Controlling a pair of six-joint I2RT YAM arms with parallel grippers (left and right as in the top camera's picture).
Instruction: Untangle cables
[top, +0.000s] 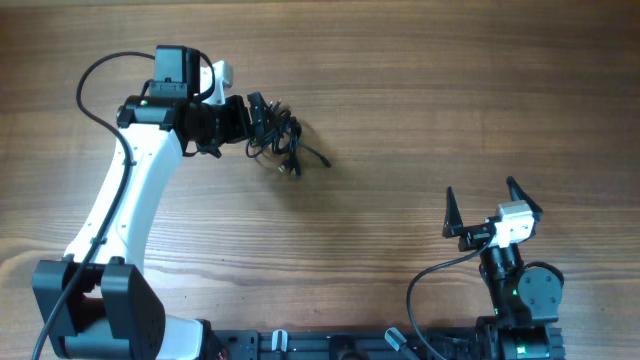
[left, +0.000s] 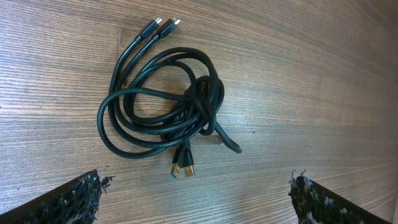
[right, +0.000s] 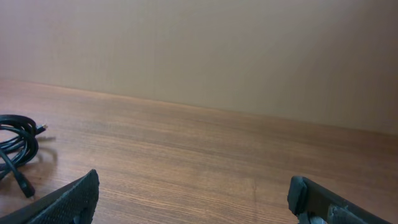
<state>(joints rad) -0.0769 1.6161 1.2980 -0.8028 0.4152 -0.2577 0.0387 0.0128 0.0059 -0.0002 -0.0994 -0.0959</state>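
Overhead, left claw: my left claw (top: 262, 125) stands wide open, gripping nothing, at one edge of the cables (top: 288, 145) on the bench (top: 420, 90).
Overhead, right claw: my right claw (top: 493, 200) is open and empty, well apart from the clump.
Left wrist, cables: the knotted coil lies just ahead of my left claw, its long axis slanting away leftward. Two small plugs (left: 163, 25) point away, and two gold-tipped plugs point back at me.
Right wrist, cables: loops lie far left, ahead of my right claw.

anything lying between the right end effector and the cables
Nothing: in the overhead view only bare table separates the right end effector from the cables.
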